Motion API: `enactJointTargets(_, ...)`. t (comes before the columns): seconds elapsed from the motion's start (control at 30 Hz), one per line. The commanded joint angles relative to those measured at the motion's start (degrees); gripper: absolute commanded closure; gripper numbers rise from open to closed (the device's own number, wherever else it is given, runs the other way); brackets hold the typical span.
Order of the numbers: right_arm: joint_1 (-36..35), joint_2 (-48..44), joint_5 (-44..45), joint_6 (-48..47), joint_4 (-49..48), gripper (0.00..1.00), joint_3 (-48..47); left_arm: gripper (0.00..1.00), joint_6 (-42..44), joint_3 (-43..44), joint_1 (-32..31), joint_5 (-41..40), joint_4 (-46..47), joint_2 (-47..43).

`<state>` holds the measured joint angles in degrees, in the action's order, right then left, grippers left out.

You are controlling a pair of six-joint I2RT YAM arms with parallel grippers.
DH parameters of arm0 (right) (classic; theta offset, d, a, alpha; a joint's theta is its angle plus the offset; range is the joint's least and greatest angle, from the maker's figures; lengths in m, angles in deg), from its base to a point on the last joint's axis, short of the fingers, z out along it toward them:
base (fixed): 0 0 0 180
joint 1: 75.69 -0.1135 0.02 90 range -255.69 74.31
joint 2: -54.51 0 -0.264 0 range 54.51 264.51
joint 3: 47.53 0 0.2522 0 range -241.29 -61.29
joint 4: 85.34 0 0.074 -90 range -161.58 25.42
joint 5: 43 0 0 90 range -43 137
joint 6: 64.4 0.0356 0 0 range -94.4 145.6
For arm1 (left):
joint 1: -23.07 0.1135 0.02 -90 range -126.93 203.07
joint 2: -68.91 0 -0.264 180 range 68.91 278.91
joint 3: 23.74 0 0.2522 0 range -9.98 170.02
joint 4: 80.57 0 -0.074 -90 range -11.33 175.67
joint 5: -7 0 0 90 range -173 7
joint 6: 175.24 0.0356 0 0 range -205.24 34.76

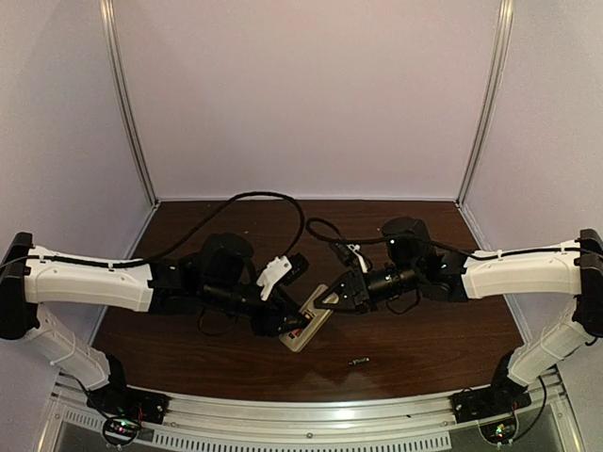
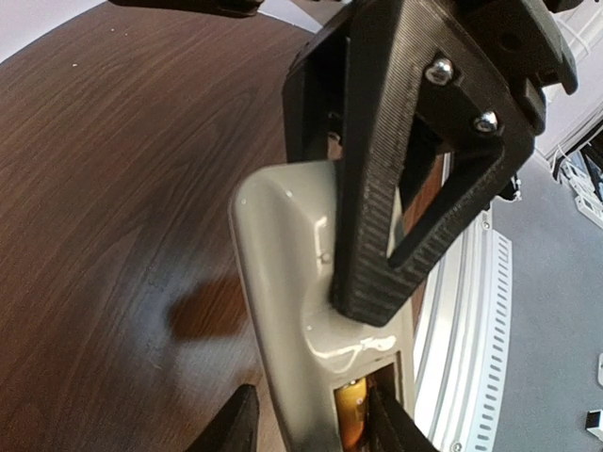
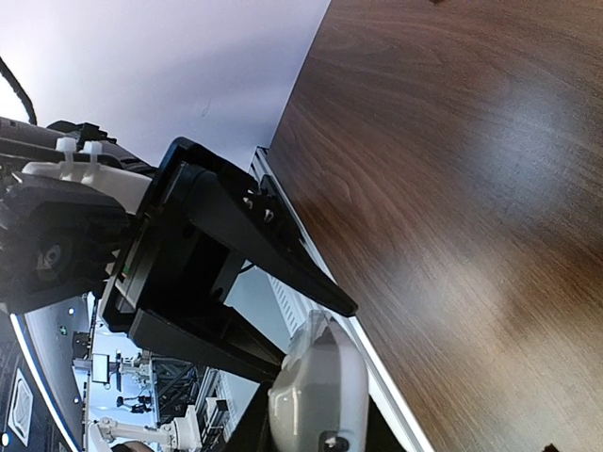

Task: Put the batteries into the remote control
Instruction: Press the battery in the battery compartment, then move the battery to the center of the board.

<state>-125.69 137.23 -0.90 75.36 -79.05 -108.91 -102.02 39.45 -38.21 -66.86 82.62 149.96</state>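
Top view: soft, even overhead light of moderate brightness, with the pale walls tinted lilac. A faint reflective streak lies on the tabletop along its near edge. The enclosure posts bow from wide-lens distortion. Left wrist view: broad sheen on the wood, a dark soft-edged shadow beside the remote control, small specular spots on its grey shell, blurred foreground at the lower edge. Right wrist view: wide pale glare across the wood; the remote control's end is out of focus.

one remote control, two batteries (orange battery, dark battery), two grippers (left gripper, right gripper).
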Motion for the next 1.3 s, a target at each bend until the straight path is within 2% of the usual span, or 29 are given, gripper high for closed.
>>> enactJointTargets(0.0, -0.28, -2.32, -0.61, 0.35, -2.28, 1.00, 0.81, 0.61, -0.53, 1.24, -0.07, -2.99, 0.09, 1.44)
enactJointTargets(0.37, 0.38, -4.08, -0.78, 0.06, -1.71, 1.00, 0.90, 0.71, -1.07, 0.64, -0.04, -7.06, -1.34, 0.97)
enactJointTargets(0.57, 0.49, -3.96, -0.88, 0.03, -1.85, 1.00, 1.03, 0.71, -0.35, 0.95, -0.06, -6.47, -0.98, 0.76)
enactJointTargets(0.6, 0.51, -3.97, -0.88, -0.01, -1.79, 1.00, 0.99, 0.68, 0.24, 0.93, -0.03, -5.29, -0.66, 0.57)
enactJointTargets(0.67, 0.59, -3.84, -0.63, -0.25, -1.47, 1.00, 1.10, 0.54, 1.11, 1.17, -0.04, -3.67, -0.32, 0.33)
enactJointTargets(0.73, 0.81, -3.63, -0.42, -0.32, -1.22, 1.00, 1.16, 0.45, 1.93, 1.47, 0.00, -2.59, 0.00, -0.14)
enactJointTargets(0.97, 1.86, -3.32, 0.38, -1.05, -0.53, 1.00, 2.24, 0.30, 4.11, 2.08, 0.00, -3.22, 1.12, -4.37)
enactJointTargets(1.0, 2.87, -3.36, 0.47, -1.49, -0.53, 1.00, 2.96, 0.25, 4.74, 1.78, 0.07, -4.09, 1.91, -6.89)
enactJointTargets(1.17, 8.29, -3.75, 0.47, -5.92, 2.21, 1.00, 4.86, 0.25, 8.31, 1.94, 0.11, -6.63, 0.31, -9.80)
enactJointTargets(1.27, 12.92, -4.92, -0.19, -8.38, 3.13, 1.00, 6.86, 0.30, 12.40, 2.47, 0.07, -4.02, -2.58, -7.97)
